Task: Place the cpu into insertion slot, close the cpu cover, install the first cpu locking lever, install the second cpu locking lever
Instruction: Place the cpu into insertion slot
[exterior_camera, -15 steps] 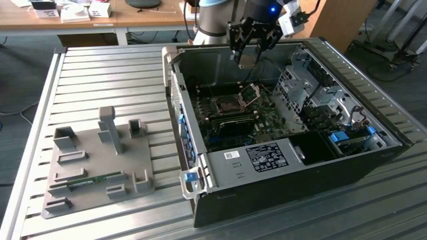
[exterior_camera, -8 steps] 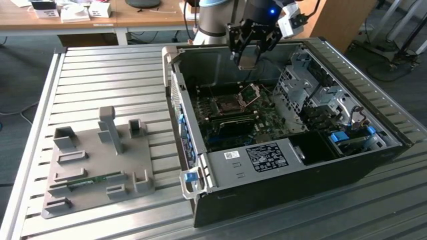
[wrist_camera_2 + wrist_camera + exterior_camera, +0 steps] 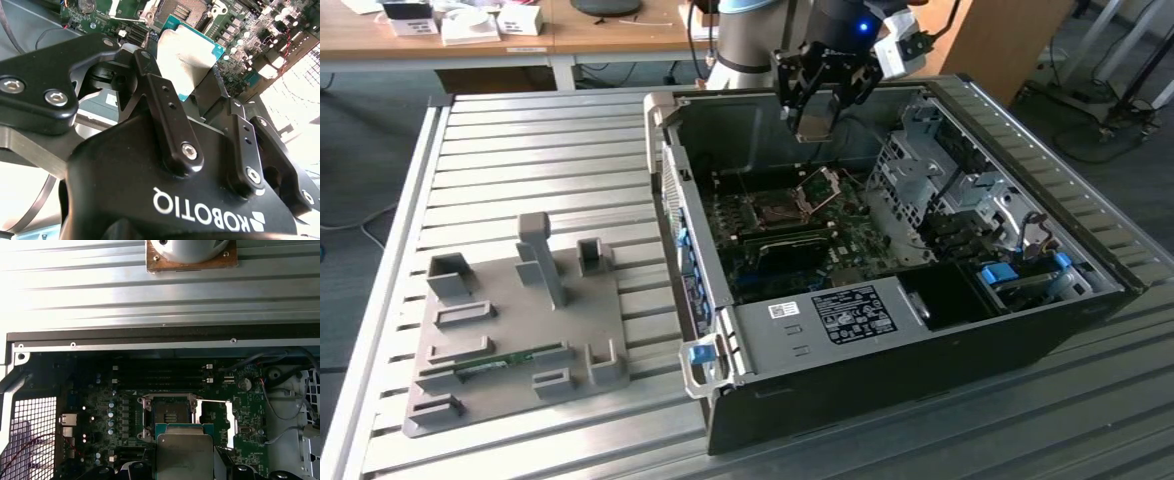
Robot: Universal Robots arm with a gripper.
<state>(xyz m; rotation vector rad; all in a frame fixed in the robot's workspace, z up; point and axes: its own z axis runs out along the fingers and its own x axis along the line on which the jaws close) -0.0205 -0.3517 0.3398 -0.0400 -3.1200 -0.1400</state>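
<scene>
jaws pinching flat sq silvery cpu [image 3: 187, 55] above mobo socket [image 3: 170, 417], thin metal cpu cover [image 3: 230, 425] hinged open

On slatted table [image 3: 520, 150]: computer case [image 3: 921, 372], grey fixture [image 3: 507, 322]

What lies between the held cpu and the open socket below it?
Nothing: in the exterior view the cpu hangs in the gripper over the bare socket, its cover standing open beside.

Matt grey metal cpu [image 3: 187, 52] top; ribbed shiny metal table [image 3: 520, 160].
</scene>
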